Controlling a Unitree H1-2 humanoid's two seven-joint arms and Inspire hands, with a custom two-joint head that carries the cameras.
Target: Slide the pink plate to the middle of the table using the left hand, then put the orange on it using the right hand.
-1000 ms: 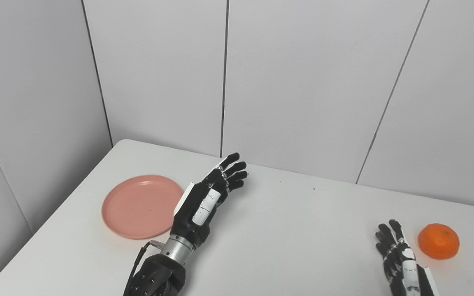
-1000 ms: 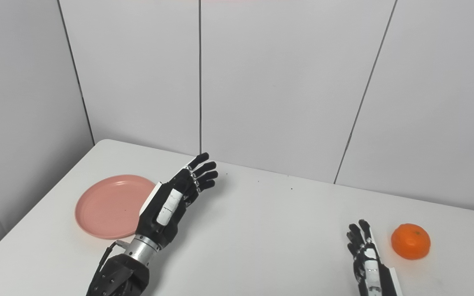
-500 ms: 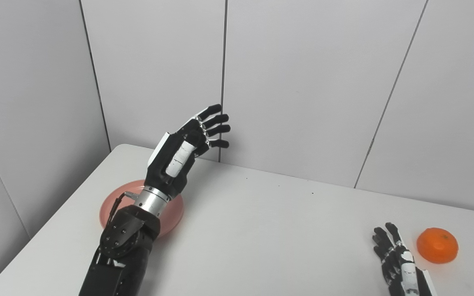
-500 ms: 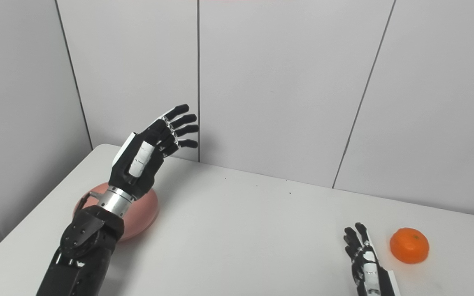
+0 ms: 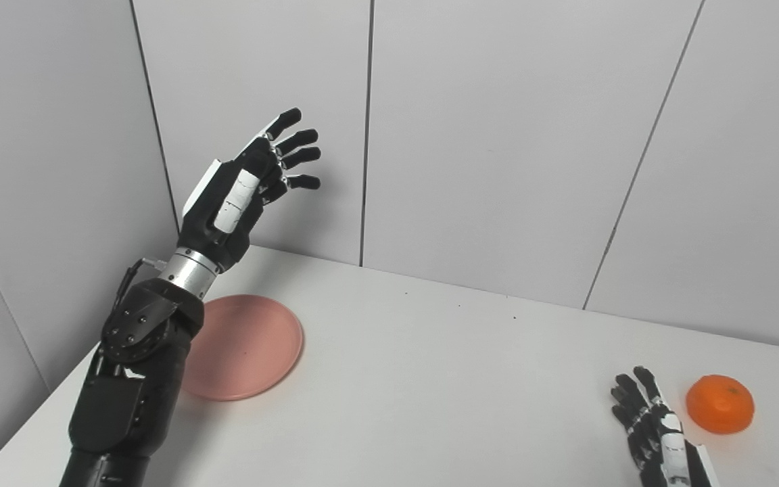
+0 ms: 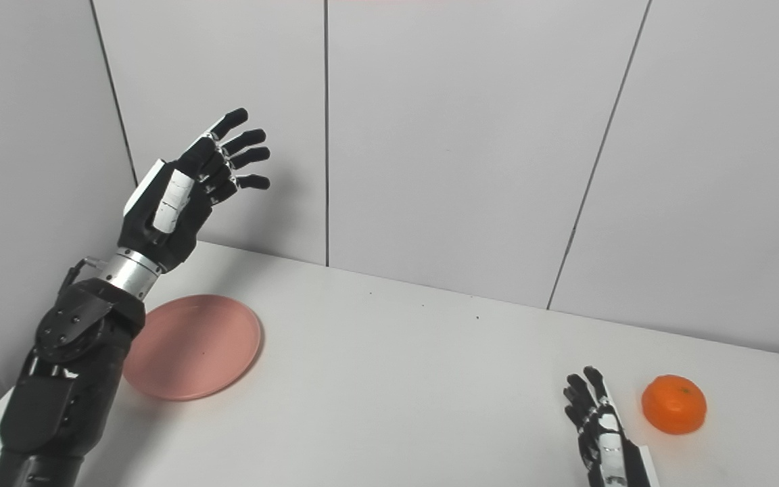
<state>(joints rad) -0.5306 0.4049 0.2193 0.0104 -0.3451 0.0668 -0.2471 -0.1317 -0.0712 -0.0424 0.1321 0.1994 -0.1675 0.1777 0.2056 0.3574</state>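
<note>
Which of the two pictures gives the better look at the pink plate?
The left eye view, slightly: the plate shows most of its disc there, with the left arm covering only its left edge. In the right eye view the plate sits nearer the frame's side, and the arm hides about as much.

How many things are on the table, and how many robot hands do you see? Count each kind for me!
Pink plate: 1
Orange: 1
Robot hands: 2, the left hand raised and open, the right hand open low by the orange
Total: 4
</note>
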